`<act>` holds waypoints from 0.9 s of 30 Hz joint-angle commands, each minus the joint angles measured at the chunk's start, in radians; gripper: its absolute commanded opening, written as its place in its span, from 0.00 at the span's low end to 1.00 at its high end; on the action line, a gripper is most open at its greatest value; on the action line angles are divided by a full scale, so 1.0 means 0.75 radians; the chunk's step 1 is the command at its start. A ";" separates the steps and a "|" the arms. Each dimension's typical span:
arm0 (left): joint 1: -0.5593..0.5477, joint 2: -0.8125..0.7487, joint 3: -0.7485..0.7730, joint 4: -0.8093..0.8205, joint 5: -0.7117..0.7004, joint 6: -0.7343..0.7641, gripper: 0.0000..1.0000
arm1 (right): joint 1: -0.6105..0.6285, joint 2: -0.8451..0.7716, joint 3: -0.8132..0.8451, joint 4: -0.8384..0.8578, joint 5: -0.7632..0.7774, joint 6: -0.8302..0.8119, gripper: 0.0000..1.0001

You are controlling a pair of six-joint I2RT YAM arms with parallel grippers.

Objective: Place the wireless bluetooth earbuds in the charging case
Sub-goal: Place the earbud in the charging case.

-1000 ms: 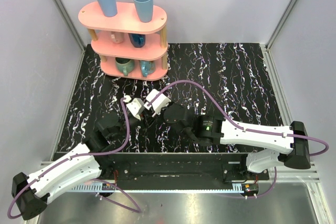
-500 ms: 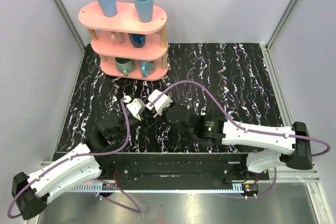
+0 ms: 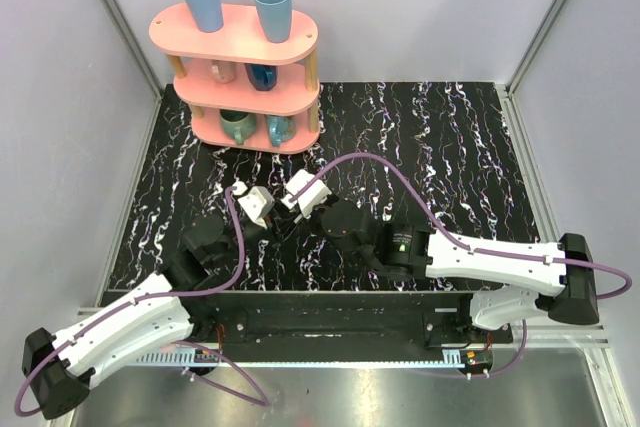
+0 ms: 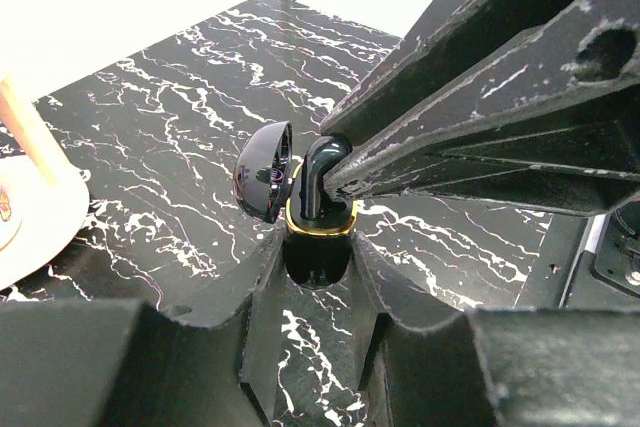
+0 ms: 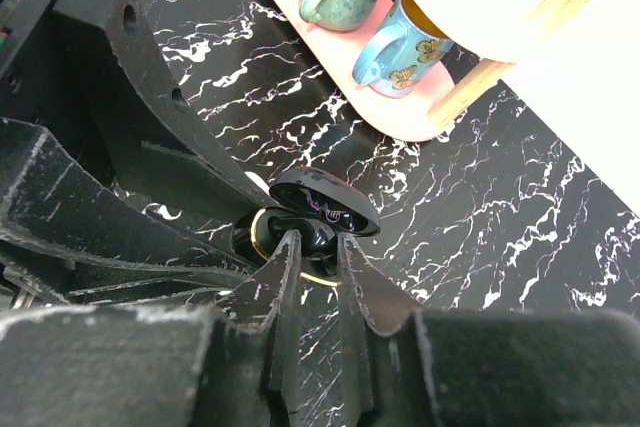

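One earbud, pinched by right gripper, partly in open charging case held by left gripper.

No legible text; faint purple mark inside charging case lid, perhaps lettering, unreadable.

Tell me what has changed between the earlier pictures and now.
Little. The right arm shifted slightly to the right, its cable arch with it. Nothing was taken or let go: the left tool kept its grip on the case, and the right tool stayed shut on a dark bud at the open case. The shelf did not move.
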 commanded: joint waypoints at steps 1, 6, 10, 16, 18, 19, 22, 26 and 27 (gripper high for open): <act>0.005 0.003 0.006 0.111 -0.022 -0.012 0.00 | 0.033 -0.062 -0.041 0.140 -0.082 -0.007 0.09; 0.005 0.013 0.006 0.111 -0.012 -0.008 0.00 | 0.033 -0.107 -0.069 0.175 -0.090 -0.052 0.09; 0.003 0.024 0.008 0.113 0.013 -0.002 0.00 | 0.033 -0.115 -0.084 0.159 -0.171 -0.080 0.09; 0.005 0.011 0.008 0.136 0.076 0.015 0.00 | 0.033 -0.097 -0.077 0.106 -0.278 -0.109 0.10; 0.005 0.003 0.012 0.130 0.099 0.025 0.00 | 0.033 -0.089 -0.081 0.099 -0.284 -0.117 0.10; 0.005 -0.003 0.010 0.132 0.103 0.029 0.00 | 0.033 -0.089 -0.084 0.091 -0.286 -0.119 0.10; 0.005 -0.023 -0.002 0.150 0.119 0.039 0.00 | 0.033 -0.078 -0.075 0.067 -0.304 -0.140 0.10; 0.005 -0.052 -0.035 0.195 0.150 0.037 0.00 | 0.033 -0.058 -0.051 0.020 -0.327 -0.197 0.10; 0.005 -0.056 -0.039 0.203 0.166 0.037 0.00 | 0.035 -0.056 -0.045 0.005 -0.333 -0.205 0.10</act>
